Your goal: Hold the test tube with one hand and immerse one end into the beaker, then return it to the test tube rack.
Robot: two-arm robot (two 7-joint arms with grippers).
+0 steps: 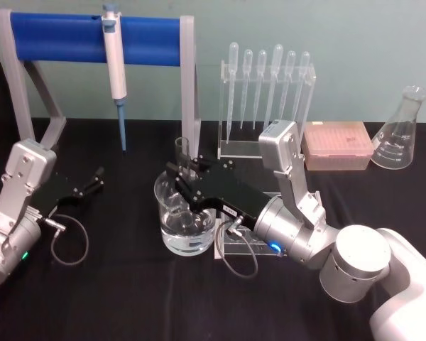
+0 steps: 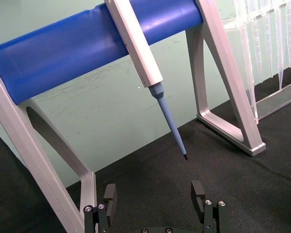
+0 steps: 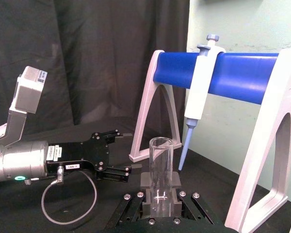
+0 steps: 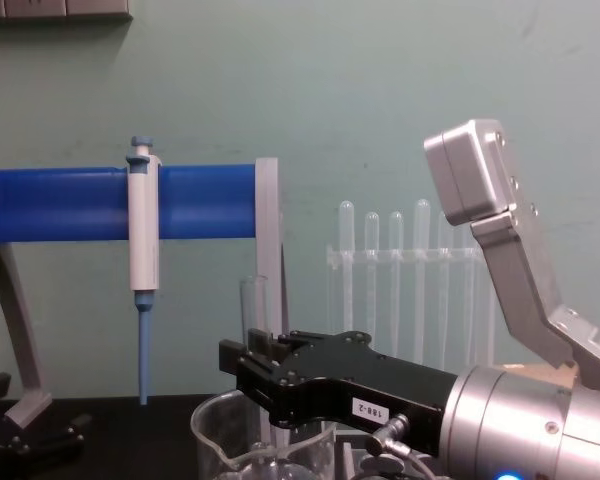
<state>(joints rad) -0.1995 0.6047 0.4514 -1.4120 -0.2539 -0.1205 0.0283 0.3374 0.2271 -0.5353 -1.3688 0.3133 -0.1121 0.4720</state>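
The test tube (image 1: pixel 182 150) stands upright, its lower end down inside the beaker (image 1: pixel 172 235), which holds some clear liquid at the table's middle. My right gripper (image 1: pixel 181 177) is shut on the tube's middle, just above the beaker's rim. In the right wrist view the tube (image 3: pixel 161 162) rises from between the pads of that gripper (image 3: pixel 160 190). The chest view shows the tube (image 4: pixel 251 305) above the black gripper (image 4: pixel 252 376) and the beaker (image 4: pixel 220 432) below. My left gripper (image 1: pixel 94 181) rests open on the table at the left, its fingers (image 2: pixel 110 196) spread with nothing between them.
A white-and-blue micropipette (image 1: pixel 115 67) hangs on a blue-bar stand (image 1: pixel 57 37) at the back left. A clear rack of plastic pipettes (image 1: pixel 266 96), a pink tip box (image 1: pixel 337 145) and a conical flask (image 1: pixel 400 131) line the back right. A cable loop (image 1: pixel 69 245) lies near the left arm.
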